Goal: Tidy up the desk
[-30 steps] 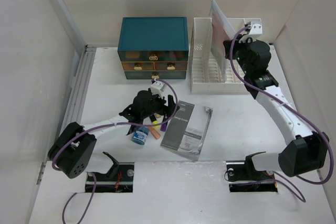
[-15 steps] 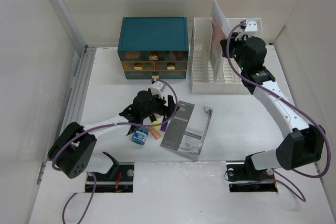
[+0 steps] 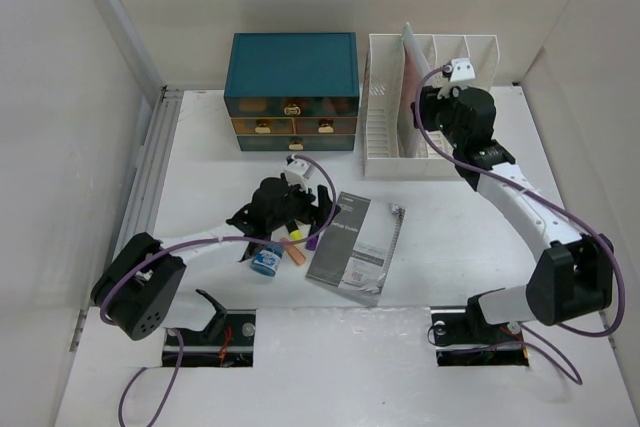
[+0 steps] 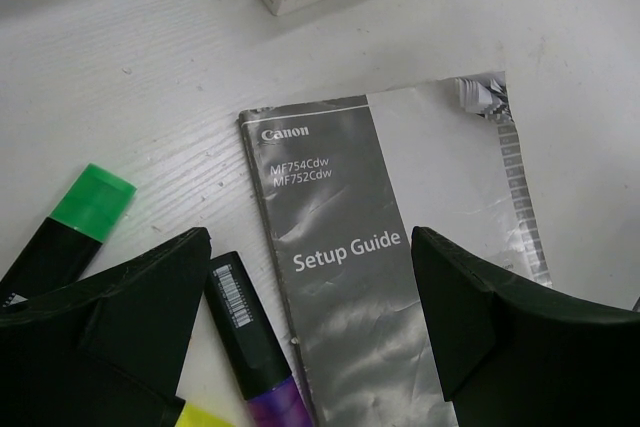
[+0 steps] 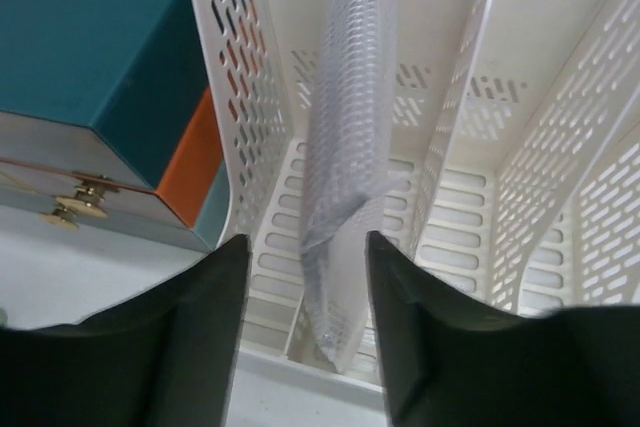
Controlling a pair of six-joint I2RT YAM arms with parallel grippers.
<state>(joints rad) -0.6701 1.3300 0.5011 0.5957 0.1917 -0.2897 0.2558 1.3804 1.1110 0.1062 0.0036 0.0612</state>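
A white bubble-wrap envelope [image 5: 345,137] stands on edge in the second slot from the left of the white file rack [image 5: 560,207]; it also shows in the top view as the envelope [image 3: 411,55]. My right gripper [image 5: 305,239] is open just in front of the rack, with its fingers on either side of the envelope's lower end and not touching it. My left gripper [image 4: 308,237] hangs open low over the grey "Setup Guide" booklet [image 4: 340,247] and a purple marker [image 4: 245,337]. Beside them lies a green highlighter [image 4: 85,209].
A teal drawer unit [image 3: 292,87] stands at the back, left of the file rack [image 3: 385,137]. Markers [image 3: 300,244] and a small blue item [image 3: 266,261] lie left of the booklet [image 3: 360,247]. White walls close in both sides.
My right arm has moved down at the rack's front. The envelope has gone down further into the slot. The left arm has barely moved.
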